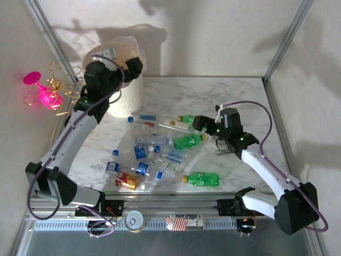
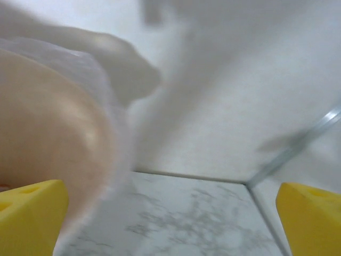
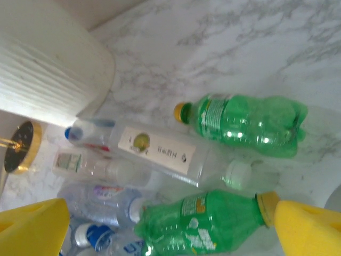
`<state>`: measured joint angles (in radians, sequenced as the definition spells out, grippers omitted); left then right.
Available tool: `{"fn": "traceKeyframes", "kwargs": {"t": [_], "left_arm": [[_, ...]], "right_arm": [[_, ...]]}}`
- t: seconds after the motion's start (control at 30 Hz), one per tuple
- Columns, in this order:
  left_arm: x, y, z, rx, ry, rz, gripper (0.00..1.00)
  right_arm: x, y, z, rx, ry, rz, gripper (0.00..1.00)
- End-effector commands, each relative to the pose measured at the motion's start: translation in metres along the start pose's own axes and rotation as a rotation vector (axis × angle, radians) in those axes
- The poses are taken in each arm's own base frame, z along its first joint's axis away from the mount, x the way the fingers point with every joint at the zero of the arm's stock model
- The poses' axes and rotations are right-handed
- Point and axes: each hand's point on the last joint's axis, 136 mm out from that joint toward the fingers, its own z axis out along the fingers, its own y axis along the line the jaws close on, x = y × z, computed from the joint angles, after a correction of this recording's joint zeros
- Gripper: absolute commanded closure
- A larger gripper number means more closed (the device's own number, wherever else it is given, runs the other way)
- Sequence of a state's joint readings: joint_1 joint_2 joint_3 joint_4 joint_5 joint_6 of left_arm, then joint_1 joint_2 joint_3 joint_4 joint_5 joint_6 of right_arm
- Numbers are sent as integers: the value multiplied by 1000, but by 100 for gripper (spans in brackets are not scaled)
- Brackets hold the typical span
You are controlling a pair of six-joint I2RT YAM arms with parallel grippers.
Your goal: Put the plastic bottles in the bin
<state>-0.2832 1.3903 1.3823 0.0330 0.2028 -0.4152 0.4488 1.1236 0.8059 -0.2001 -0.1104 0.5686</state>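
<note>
**Both tools open: left by the bin, right over the bottles.**
Your left tool [image 1: 133, 66] gapes empty at the bin's [image 1: 128, 98] rim. Under your wide-open right tool [image 1: 201, 124] a green bottle [image 3: 202, 226] lies on the desk. The other plastic bottles [image 1: 154, 154] lie on the desk [image 1: 229, 96] beyond it.

Three green bottles [image 1: 189, 141] lie on the surface, with one red-labelled bottle [image 1: 128, 181] at the near left and roughly nine clear bottles [image 1: 139, 152], heaped too closely for an exact count. There is one cream bin [image 1: 130, 101] at the far left, one pink glass [image 1: 40, 88] and one tin can [image 1: 133, 220].
</note>
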Motion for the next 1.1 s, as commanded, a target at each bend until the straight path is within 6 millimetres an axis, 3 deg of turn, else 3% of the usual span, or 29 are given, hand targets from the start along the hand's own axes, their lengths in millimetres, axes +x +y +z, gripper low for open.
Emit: {"fn": "traceKeyframes", "kwargs": {"t": [0.0, 0.2, 0.47, 0.77, 1.07], "left_arm": [[21, -29, -12, 82, -27, -16, 0], [101, -52, -27, 164, 11, -104, 0], [196, -43, -27, 152, 167, -151, 0], [247, -7, -37, 92, 227, -154, 0], [261, 20, -38, 18, 245, -80, 0]], "right_arm": [[17, -3, -6, 102, 75, 1, 1], [65, -12, -21, 199, 177, 136, 1], [137, -8, -42, 313, 363, 263, 1], [201, -4, -71, 451, 579, 366, 1], [239, -9, -78, 506, 668, 525, 1]]}}
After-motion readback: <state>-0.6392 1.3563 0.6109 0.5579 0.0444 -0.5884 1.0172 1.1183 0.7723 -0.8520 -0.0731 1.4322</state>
